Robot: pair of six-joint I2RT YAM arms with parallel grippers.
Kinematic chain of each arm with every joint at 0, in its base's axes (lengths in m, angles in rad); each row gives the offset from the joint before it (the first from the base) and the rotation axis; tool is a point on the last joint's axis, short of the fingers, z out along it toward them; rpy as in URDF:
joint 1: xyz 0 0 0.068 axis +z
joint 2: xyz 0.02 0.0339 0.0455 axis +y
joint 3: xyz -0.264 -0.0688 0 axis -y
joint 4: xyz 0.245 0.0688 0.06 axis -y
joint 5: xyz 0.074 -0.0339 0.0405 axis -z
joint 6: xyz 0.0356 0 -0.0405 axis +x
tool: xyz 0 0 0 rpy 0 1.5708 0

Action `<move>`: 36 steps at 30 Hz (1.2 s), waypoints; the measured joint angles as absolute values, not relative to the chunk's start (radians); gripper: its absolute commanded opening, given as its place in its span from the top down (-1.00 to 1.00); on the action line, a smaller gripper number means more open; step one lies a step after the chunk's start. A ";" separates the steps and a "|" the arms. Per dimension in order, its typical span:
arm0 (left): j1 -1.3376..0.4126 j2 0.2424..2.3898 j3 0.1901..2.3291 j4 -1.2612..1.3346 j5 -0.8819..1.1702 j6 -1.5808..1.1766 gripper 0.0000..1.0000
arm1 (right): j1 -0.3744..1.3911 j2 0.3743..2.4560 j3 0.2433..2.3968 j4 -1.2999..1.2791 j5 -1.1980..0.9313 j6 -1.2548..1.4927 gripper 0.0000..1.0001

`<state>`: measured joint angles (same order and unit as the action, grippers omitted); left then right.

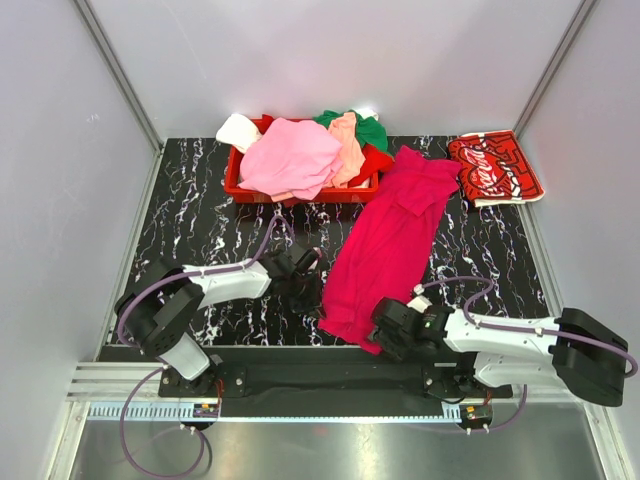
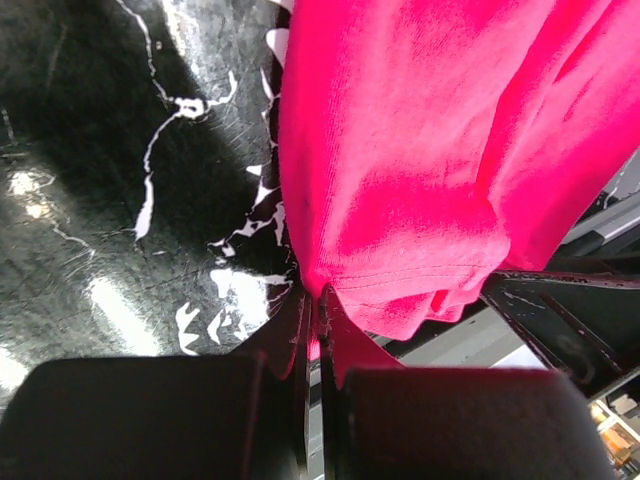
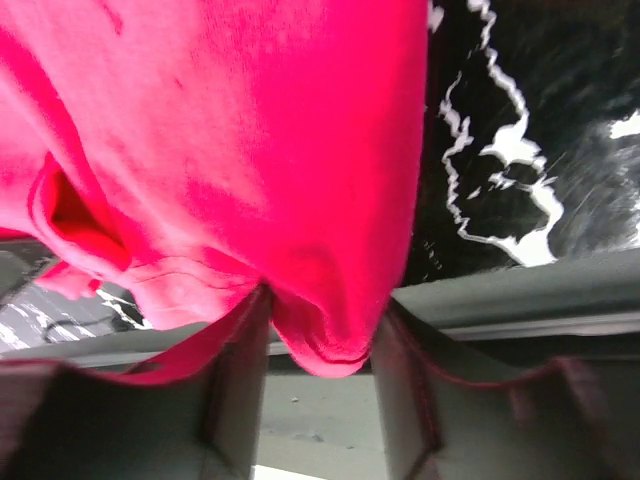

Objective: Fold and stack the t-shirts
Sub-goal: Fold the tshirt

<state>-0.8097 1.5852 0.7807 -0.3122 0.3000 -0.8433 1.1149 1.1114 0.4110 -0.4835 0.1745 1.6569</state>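
Note:
The plain magenta t-shirt (image 1: 390,240) lies stretched diagonally on the black marbled table (image 1: 200,230), from beside the basket to the near edge. My left gripper (image 1: 308,290) is at the shirt's near left corner. In the left wrist view it (image 2: 318,300) is shut on the magenta hem (image 2: 420,150). My right gripper (image 1: 392,335) is at the near right corner. In the right wrist view it (image 3: 323,300) is open, with a loose fold of the magenta shirt (image 3: 230,140) hanging between its jaws. The red Coca-Cola t-shirt (image 1: 495,168) lies folded at the back right.
A red plastic basket (image 1: 240,185) at the back centre holds a heap of tees: pink (image 1: 292,155), peach (image 1: 348,145), green (image 1: 372,130) and white (image 1: 238,130). The near table edge and metal rail (image 1: 320,375) lie just below both grippers. Grey walls close in both sides.

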 measured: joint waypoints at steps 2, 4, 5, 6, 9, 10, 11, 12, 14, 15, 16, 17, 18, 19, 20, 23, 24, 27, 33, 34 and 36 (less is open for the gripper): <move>-0.809 1.585 0.775 -0.300 0.307 -0.847 1.00 | 1.116 1.118 0.416 -0.472 0.175 1.658 0.37; -0.810 1.585 0.769 -0.289 0.314 -0.849 1.00 | 1.124 1.105 0.419 -0.475 0.173 1.662 0.58; -0.810 1.585 0.767 -0.286 0.318 -0.851 1.00 | 1.125 1.095 0.420 -0.479 0.176 1.658 0.73; -0.810 1.585 0.763 -0.282 0.321 -0.854 1.00 | 1.125 1.083 0.422 -0.496 0.180 1.649 1.00; -0.823 1.573 0.754 -0.280 0.324 -0.867 1.00 | 1.124 1.055 0.450 -0.597 0.205 1.613 1.00; -0.837 1.564 0.750 -0.282 0.323 -0.873 1.00 | 1.124 1.054 0.471 -0.634 0.207 1.596 1.00; -0.857 1.551 0.749 -0.289 0.320 -0.882 1.00 | 1.124 1.056 0.490 -0.661 0.204 1.579 1.00; -0.877 1.538 0.748 -0.295 0.318 -0.891 1.00 | 1.124 1.064 0.511 -0.688 0.192 1.556 1.00; -0.946 1.497 0.748 -0.307 0.306 -0.918 1.00 | 1.132 1.090 0.539 -0.715 0.162 1.521 1.00; -0.986 1.472 0.748 -0.314 0.298 -0.935 1.00 | 1.145 1.103 0.548 -0.729 0.153 1.513 1.00; -1.014 1.452 0.748 -0.318 0.295 -0.947 1.00 | 1.170 1.118 0.557 -0.748 0.139 1.507 1.00; -1.052 1.425 0.748 -0.325 0.286 -0.965 1.00 | 1.207 1.131 0.567 -0.776 0.131 1.504 1.00; -1.091 1.395 0.748 -0.335 0.278 -0.986 1.00 | 1.240 1.137 0.578 -0.799 0.122 1.504 1.00; -1.122 1.366 0.748 -0.348 0.270 -1.004 1.00 | 1.268 1.140 0.591 -0.822 0.112 1.505 1.00; -1.145 1.345 0.748 -0.357 0.264 -1.019 1.00 | 1.290 1.141 0.603 -0.845 0.111 1.507 1.00; -1.209 1.269 0.742 -0.394 0.237 -1.072 1.00 | 1.366 1.134 0.657 -0.920 0.104 1.531 1.00; -1.227 1.248 0.741 -0.411 0.230 -1.085 1.00 | 1.394 1.124 0.672 -0.942 0.104 1.546 1.00; -1.273 1.203 0.738 -0.460 0.207 -1.114 1.00 | 1.482 1.070 0.700 -1.014 0.106 1.604 1.00; -1.327 1.168 0.726 -0.548 0.188 -1.135 0.99 | 1.567 0.981 0.713 -1.125 0.118 1.721 1.00; -1.327 1.171 0.726 -0.559 0.184 -1.131 0.99 | 1.568 0.973 0.713 -1.139 0.132 1.740 1.00; -1.318 1.194 0.740 -0.593 0.181 -1.111 1.00 | 1.569 0.947 0.713 -1.168 0.176 1.778 1.00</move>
